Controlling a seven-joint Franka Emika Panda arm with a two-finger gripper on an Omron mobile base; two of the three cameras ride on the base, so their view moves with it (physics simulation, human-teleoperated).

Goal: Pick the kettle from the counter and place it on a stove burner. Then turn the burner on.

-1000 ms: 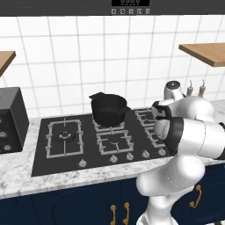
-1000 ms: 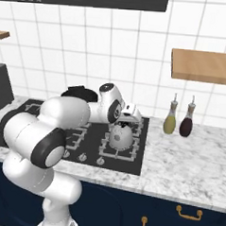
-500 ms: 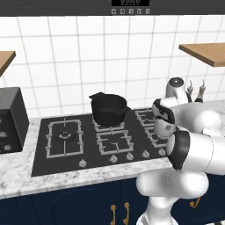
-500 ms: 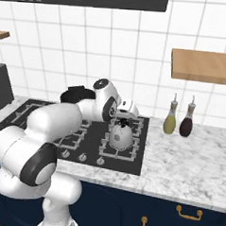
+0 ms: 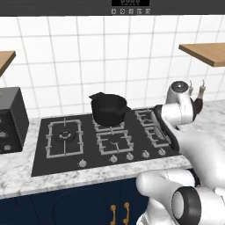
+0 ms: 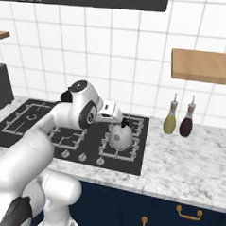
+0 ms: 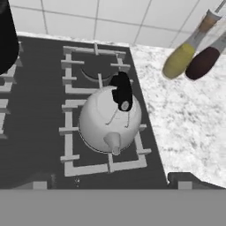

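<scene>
- The kettle (image 6: 120,136) stands upright on the front right burner (image 7: 70,132) of the black cooktop (image 6: 24,126), its dark lid knob up — short spout toward the cooktop's front edge.
- The tool (image 6: 115,116) hovers just above the kettle, apart from it, its jaws spread wide and holding nothing.
- From the hand view the kettle (image 7: 110,120) sits squarely on the grate.
- A black pot (image 5: 107,109) rests on a rear burner, well to the left of the kettle.
- Two slim bottles (image 6: 180,119) — one yellowish, one dark — stand on the marbled tabletop (image 6: 192,157) near the wall, to the right of the cooktop.
- A dark box-shaped appliance (image 5: 11,118) sits on the tabletop at the far left.
</scene>
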